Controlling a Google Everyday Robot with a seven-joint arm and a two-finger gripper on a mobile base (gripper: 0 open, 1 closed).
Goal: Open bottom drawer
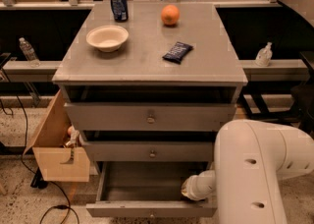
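The bottom drawer (122, 210) of the grey cabinet stands pulled out toward me, its bare inside (142, 181) showing and its small knob (151, 214) at the frame's lower edge. My white arm (260, 174) fills the lower right. Its wrist ends in the gripper (190, 192), which sits over the drawer's right front corner, just behind the front panel. The gripper's tip is in plain view left of the wrist.
Above are the middle drawer (152, 153) and top drawer (150, 116), both slightly ajar. On the cabinet top sit a bowl (107, 37), a can (118, 4), an orange (170, 14) and a dark packet (177, 52). A cardboard box (56, 144) stands left, with a cable (54, 208) on the floor.
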